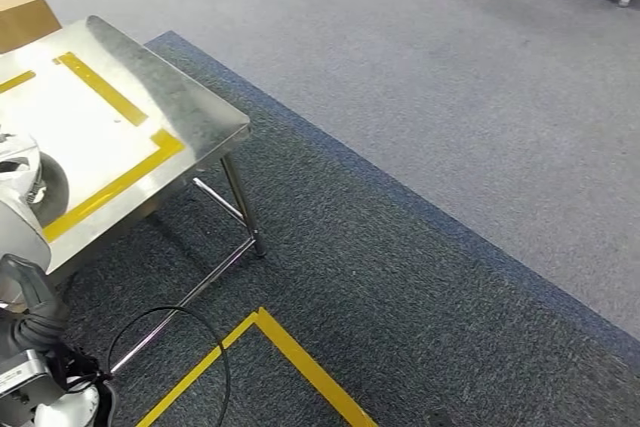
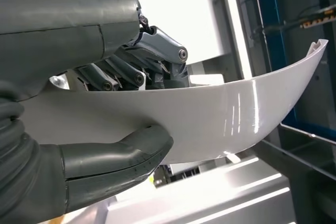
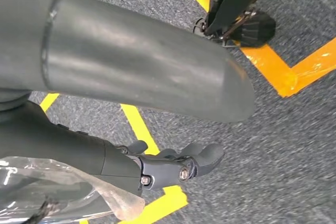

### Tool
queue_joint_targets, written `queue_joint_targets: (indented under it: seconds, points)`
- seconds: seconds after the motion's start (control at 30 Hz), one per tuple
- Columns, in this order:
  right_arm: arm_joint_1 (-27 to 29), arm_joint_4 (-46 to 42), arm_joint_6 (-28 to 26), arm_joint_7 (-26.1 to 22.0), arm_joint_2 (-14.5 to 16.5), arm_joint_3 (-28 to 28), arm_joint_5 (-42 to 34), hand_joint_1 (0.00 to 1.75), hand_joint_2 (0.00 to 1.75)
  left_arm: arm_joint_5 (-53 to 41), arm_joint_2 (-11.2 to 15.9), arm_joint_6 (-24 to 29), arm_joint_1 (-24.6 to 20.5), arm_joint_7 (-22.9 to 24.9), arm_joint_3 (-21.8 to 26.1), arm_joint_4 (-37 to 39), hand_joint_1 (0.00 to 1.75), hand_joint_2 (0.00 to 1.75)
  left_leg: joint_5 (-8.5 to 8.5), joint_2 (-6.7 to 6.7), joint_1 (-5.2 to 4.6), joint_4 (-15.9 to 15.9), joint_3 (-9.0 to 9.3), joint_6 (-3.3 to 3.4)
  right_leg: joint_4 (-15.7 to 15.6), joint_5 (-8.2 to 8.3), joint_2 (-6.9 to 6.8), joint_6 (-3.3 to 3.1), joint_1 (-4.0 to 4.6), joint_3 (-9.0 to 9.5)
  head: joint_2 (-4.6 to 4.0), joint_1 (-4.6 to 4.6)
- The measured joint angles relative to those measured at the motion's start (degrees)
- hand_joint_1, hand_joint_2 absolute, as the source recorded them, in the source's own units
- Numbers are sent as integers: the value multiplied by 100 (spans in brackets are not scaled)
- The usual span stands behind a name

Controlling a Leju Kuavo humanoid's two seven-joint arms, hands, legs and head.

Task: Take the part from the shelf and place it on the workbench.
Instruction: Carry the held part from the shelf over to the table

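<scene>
Robot hand (image 2: 130, 103) on the left arm grips a curved white part (image 2: 222, 116), thumb beneath and fingers (image 2: 126, 74) over its upper edge, the piece held off any surface. Nearby stands a steel tabletop (image 1: 189, 112) marked with yellow tape (image 1: 113, 182). Right robot hand (image 3: 174, 163) hangs above grey carpet (image 3: 285, 145), fingers apart, holding nothing.

- The part (image 2: 222, 114) is a long, curved white plastic panel with a glossy face that catches streaks of light.
- It tapers to a pointed end with a small raised lip.
- The left hand (image 2: 118, 103) holds it, thumb under one face and fingers (image 2: 158, 56) over the other; the tapered end reaches well beyond the hand.
</scene>
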Motion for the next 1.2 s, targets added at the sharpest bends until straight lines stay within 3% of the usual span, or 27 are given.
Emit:
queue_joint_targets:
  seconds: [0.03,0.1,0.17,0.23,0.27,0.33,0.4,0.47,0.5,0.53,0.6,0.63,0.7,0.77,0.83,0.9,0.93,0.97,1.0,1.03,1.07,1.13,1.2]
  points:
    - [-5,1,1,0,0,0,0,0,0,-7,2,0,0,0,1,3,175,175,182,30,-2,-264,137,13,0,-18,-74,6,4,25,0,0]
    - [-14,4,4,0,0,1,0,0,0,-19,1,0,-6,0,-2,4,175,175,509,252,-49,-1028,532,73,2,-63,-208,31,24,83,0,-2]
    - [-18,8,9,3,0,2,0,0,0,-29,-2,0,-19,0,-5,6,175,175,578,440,-111,-1451,736,140,7,-104,-333,77,54,115,0,2]
    - [-33,9,11,8,0,1,-1,0,0,-37,-2,0,-14,-1,-3,9,175,175,550,371,-129,-1494,734,192,-2,-129,-464,130,68,143,0,14]
    - [-47,9,13,12,0,1,-1,0,0,-42,-2,0,-4,-2,-1,10,175,175,560,305,-115,-1520,742,221,-2,-155,-455,170,67,166,0,22]
    - [-74,9,16,16,0,2,-2,0,0,-60,-9,0,-10,-7,-5,10,175,175,596,190,-72,-1591,778,282,244,-325,-191,245,62,77,0,50]
    - [-68,9,19,24,0,4,-2,0,0,-73,-25,0,-22,-9,-15,13,175,175,617,82,-49,-1624,792,317,938,-651,150,272,50,-274,0,83]
    - [-32,12,27,33,0,4,-2,0,0,-76,-36,0,-16,-9,-17,18,175,175,617,-64,-47,-1623,793,328,1574,-826,243,267,39,-643,0,87]
    - [-15,14,32,35,-1,3,-2,0,0,-76,-38,0,-12,-9,-16,20,175,175,617,-148,-45,-1621,798,327,1620,-747,255,263,36,-714,0,87]
    - [-6,15,35,36,-2,3,-2,0,0,-76,-39,0,-11,-9,-15,21,175,175,615,-238,-43,-1618,806,324,1433,-555,278,256,31,-677,0,88]
    - [-3,16,38,35,-7,2,-2,0,0,-76,-43,0,-12,-9,-15,22,175,175,604,-398,-39,-1596,813,300,678,-97,498,239,8,-405,0,89]
    - [-4,16,39,35,-8,2,-2,0,0,-77,-44,0,-14,-10,-17,24,175,175,595,-469,-41,-1570,798,276,339,26,640,224,-10,-268,0,84]
    - [-8,17,41,37,-10,2,-2,0,0,-77,-46,0,-13,-10,-20,26,175,175,602,-601,-34,-1540,744,203,68,50,800,184,-22,-131,0,80]
    - [-16,19,42,38,-8,1,-4,0,0,-77,-45,1,1,-11,-16,28,175,175,621,-716,-20,-1531,699,133,41,51,672,128,-28,-90,0,80]
    - [-17,21,42,35,-4,1,-4,0,0,-78,-44,2,3,-11,-10,28,175,175,488,-531,-38,-1329,604,77,9,63,510,66,-44,-60,0,44]
    - [-7,23,43,34,-4,2,-2,0,0,-78,-45,2,-8,-11,-10,28,175,175,133,-168,-43,-672,308,23,-4,49,329,17,-31,-37,0,-1]
    - [0,23,43,35,-4,2,-2,0,0,-78,-45,2,-8,-11,-10,30,175,175,-39,-63,-33,-274,123,2,-3,39,231,4,-19,-33,0,-9]
    - [6,23,44,36,-4,1,-3,0,0,-77,-44,2,-1,-11,-9,31,175,175,-131,-14,-23,16,-10,-8,-1,28,137,-3,-10,-28,0,-10]
    - [6,23,44,37,-4,1,-4,0,0,-77,-42,2,5,-11,-8,32,175,175,-108,6,-18,99,-42,-9,0,18,50,-5,-3,-20,0,-10]
    - [2,23,44,37,-4,0,-5,0,0,-76,-40,2,10,-11,-7,32,175,175,26,27,-16,-53,43,1,0,5,-30,-3,4,-5,0,-11]
    - [-5,23,44,37,-4,0,-5,0,0,-76,-40,1,12,-11,-6,33,175,175,231,81,-23,-408,233,26,0,-12,-103,2,11,20,0,-12]
    - [-16,25,44,36,-4,1,-3,0,0,-77,-40,1,6,-11,-7,33,175,175,507,327,-77,-1186,643,105,4,-52,-232,29,39,68,0,-13]
    - [-19,27,44,35,-3,2,-2,0,0,-78,-43,1,-4,-11,-11,32,175,175,528,486,-132,-1504,795,165,10,-84,-336,66,68,85,0,-10]
